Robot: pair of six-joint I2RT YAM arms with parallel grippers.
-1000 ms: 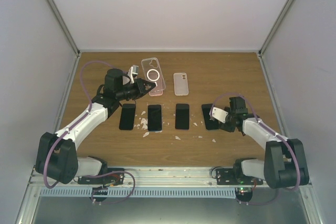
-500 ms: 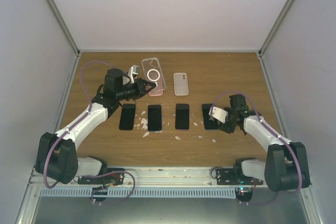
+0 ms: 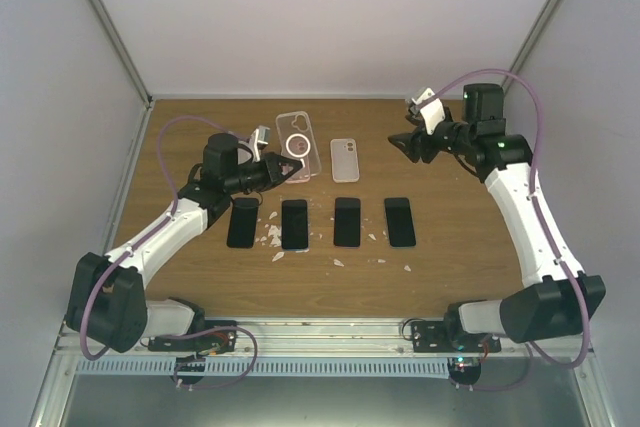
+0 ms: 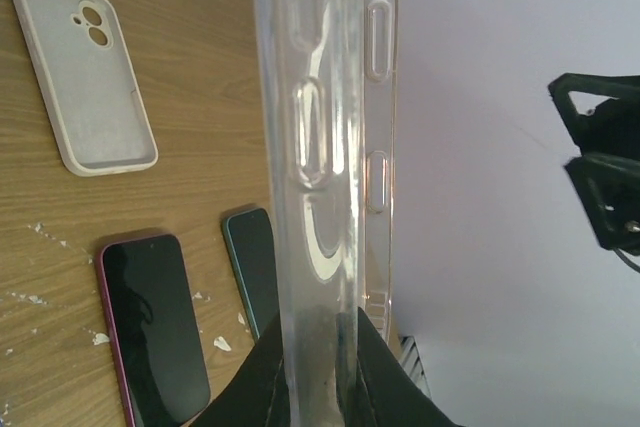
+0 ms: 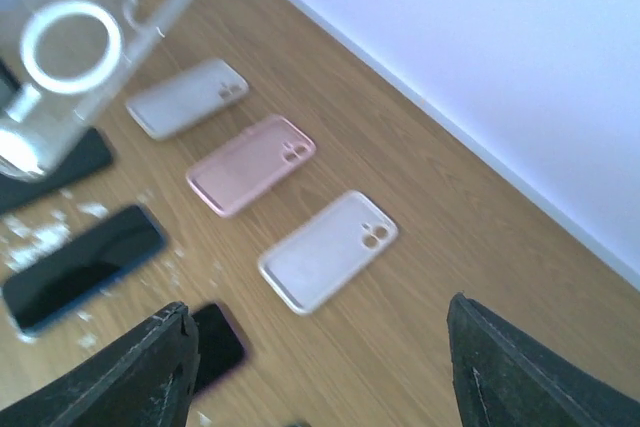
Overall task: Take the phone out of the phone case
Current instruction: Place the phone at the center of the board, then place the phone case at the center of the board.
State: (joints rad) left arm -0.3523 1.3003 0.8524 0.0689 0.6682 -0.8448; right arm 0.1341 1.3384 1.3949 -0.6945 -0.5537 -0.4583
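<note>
The right gripper [image 3: 405, 144], having risen off the rightmost phone [image 3: 400, 221] that is lying bare in the row on the table [image 3: 450, 247], is hanging near the far edge with jaws apart and empty, while the left gripper [image 3: 272, 171] is staying clamped on the raised clear case [image 3: 296, 143], suggesting this extraction is done.
</note>
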